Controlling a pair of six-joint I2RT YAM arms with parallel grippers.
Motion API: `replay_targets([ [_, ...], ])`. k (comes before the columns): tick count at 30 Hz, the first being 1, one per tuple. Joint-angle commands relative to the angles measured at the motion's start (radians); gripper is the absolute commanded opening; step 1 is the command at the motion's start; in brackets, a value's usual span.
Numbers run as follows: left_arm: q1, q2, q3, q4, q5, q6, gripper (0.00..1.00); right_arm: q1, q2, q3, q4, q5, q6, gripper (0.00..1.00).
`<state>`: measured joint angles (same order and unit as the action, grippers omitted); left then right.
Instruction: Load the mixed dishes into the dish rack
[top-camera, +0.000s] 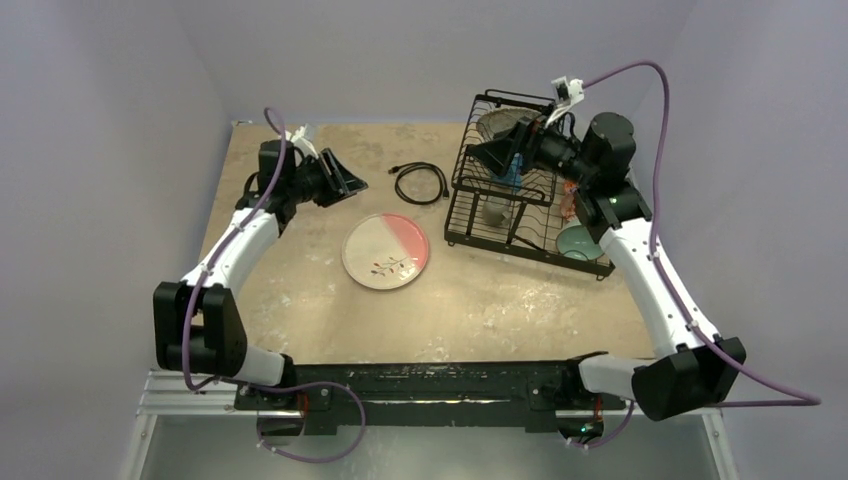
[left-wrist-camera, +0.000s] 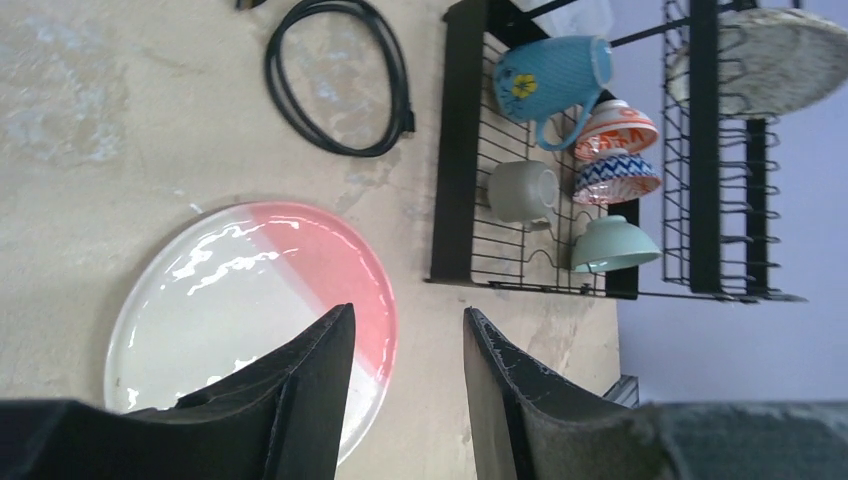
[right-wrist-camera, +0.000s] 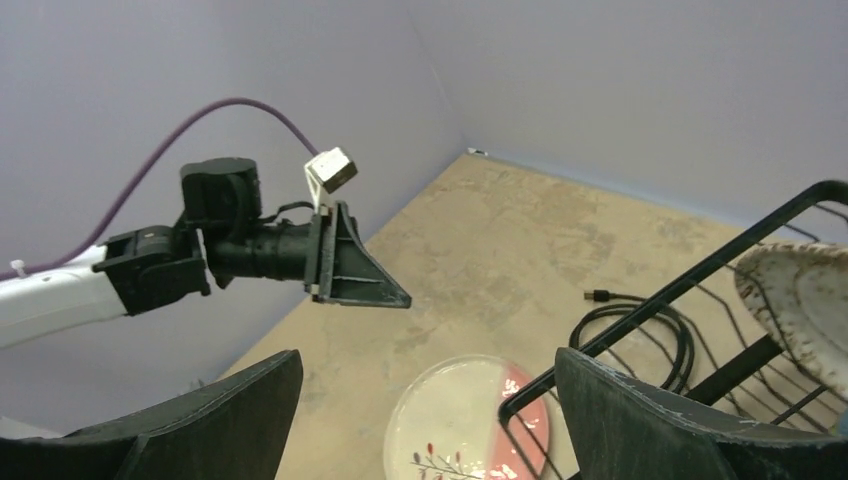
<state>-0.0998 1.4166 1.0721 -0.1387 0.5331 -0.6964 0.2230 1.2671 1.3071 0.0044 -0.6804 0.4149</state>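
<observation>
The cream-and-pink plate (top-camera: 386, 251) lies flat on the table left of the black wire dish rack (top-camera: 470, 190). In the rack are the grey speckled dish (top-camera: 498, 124), blue cup (top-camera: 512, 176), grey mug (top-camera: 497, 212), red-orange bowls (top-camera: 570, 203) and teal bowl (top-camera: 580, 242). My left gripper (top-camera: 352, 184) is open and empty, above the table beyond the plate's far-left side. In the left wrist view the plate (left-wrist-camera: 240, 290) sits under the open gripper (left-wrist-camera: 405, 330). My right gripper (top-camera: 482, 152) is open and empty over the rack's left side; its view shows the plate (right-wrist-camera: 455, 420) below.
A black coiled cable (top-camera: 420, 183) lies between the left gripper and the rack. The left wrist view shows the cable (left-wrist-camera: 340, 80), cup (left-wrist-camera: 555, 80), mug (left-wrist-camera: 522, 190) and teal bowl (left-wrist-camera: 612, 245). Purple walls close in on three sides.
</observation>
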Motion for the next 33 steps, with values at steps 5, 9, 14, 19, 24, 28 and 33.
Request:
replay_targets([
  [5, 0.011, 0.035, -0.018, -0.030, -0.093, -0.016, 0.43, 0.266, -0.117, -0.021, -0.111, 0.281, 0.034, 0.99],
  [9, 0.016, -0.004, -0.059, -0.035, -0.117, -0.045, 0.46, 0.410, -0.155, -0.060, -0.148, 0.422, -0.028, 0.99],
  [14, 0.028, -0.148, -0.219, 0.006, -0.100, -0.168, 0.47, 0.633, -0.164, -0.118, -0.169, 0.714, -0.198, 0.99],
  [19, 0.031, -0.381, -0.330, -0.200, -0.193, -0.138, 0.54, 0.857, -0.089, -0.109, -0.186, 0.912, -0.353, 0.99],
  [24, 0.031, -0.593, -0.318, -0.503, -0.391, -0.042, 0.65, 0.950, 0.020, -0.084, -0.198, 0.938, -0.400, 0.99],
  [28, 0.031, -0.699, -0.271, -0.657, -0.526, 0.019, 0.78, 1.012, 0.106, -0.108, -0.127, 1.000, -0.493, 0.99],
  [33, 0.031, -0.684, -0.188, -0.714, -0.633, 0.098, 0.87, 1.062, 0.330, -0.038, -0.160, 1.169, -0.604, 0.99],
])
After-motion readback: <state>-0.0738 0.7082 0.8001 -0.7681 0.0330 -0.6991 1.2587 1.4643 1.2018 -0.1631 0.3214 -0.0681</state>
